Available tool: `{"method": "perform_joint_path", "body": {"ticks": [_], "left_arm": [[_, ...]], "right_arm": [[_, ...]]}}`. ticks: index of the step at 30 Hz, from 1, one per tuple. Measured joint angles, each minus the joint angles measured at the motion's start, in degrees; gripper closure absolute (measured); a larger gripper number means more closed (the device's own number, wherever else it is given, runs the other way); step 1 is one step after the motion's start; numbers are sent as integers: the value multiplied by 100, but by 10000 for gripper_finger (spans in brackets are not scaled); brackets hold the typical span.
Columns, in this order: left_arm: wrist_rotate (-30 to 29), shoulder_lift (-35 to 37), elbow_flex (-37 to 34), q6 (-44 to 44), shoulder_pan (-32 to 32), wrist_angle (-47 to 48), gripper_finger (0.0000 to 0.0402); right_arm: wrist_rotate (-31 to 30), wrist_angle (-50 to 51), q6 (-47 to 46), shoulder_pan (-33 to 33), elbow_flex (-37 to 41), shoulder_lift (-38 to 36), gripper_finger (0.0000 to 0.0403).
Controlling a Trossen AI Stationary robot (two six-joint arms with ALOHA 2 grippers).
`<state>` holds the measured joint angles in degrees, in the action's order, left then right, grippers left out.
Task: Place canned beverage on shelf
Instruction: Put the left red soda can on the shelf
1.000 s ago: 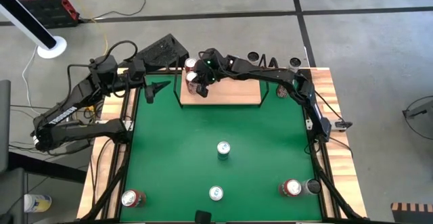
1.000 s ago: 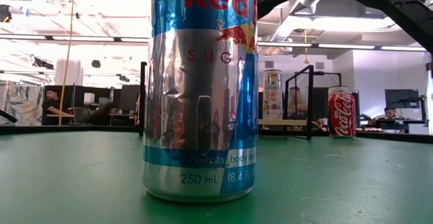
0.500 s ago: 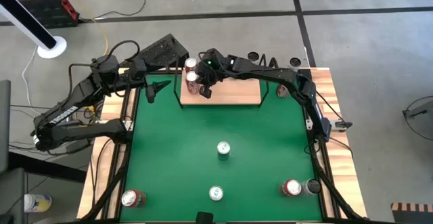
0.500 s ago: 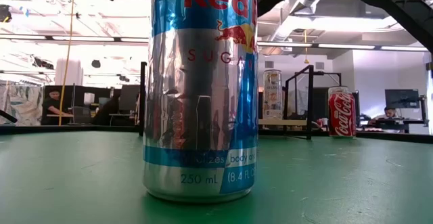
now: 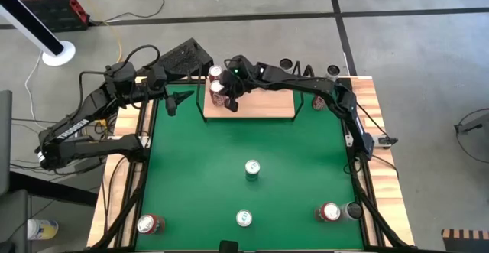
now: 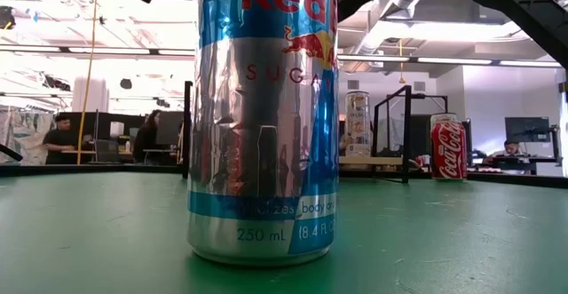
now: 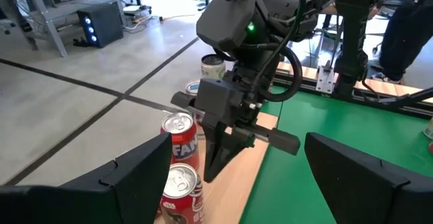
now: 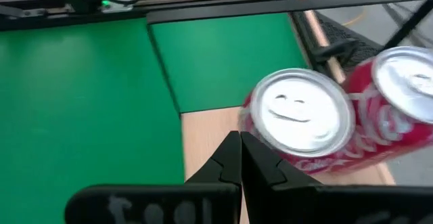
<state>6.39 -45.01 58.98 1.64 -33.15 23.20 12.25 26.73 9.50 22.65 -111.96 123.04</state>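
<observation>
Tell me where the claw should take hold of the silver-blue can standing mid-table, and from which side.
Probably grip the silver-blue can around its side wall, coming down from above with one finger on each side. It stands upright, its round lid facing up, with bare green table all round it, so any approach looks free. The open left claw by the shelf looks ready.

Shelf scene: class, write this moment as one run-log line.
left gripper: open, beside shelf | right gripper: shut, empty, above shelf | two red cans on shelf | other cans on table
</observation>
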Motion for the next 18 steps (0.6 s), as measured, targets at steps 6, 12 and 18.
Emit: {"method": "perform_joint_path", "body": {"ticks": [6, 12, 18], "left_arm": [[1, 0, 0, -33, 0, 0, 80], [7, 0, 0, -85, 0, 21, 80], [20, 0, 0, -102, 2, 46, 80]], "right_arm": [[-5, -10, -44, 1, 2, 110, 380], [-19, -84, -82, 24, 0, 281, 380], [-100, -337, -91, -15, -5, 369, 380]]}}
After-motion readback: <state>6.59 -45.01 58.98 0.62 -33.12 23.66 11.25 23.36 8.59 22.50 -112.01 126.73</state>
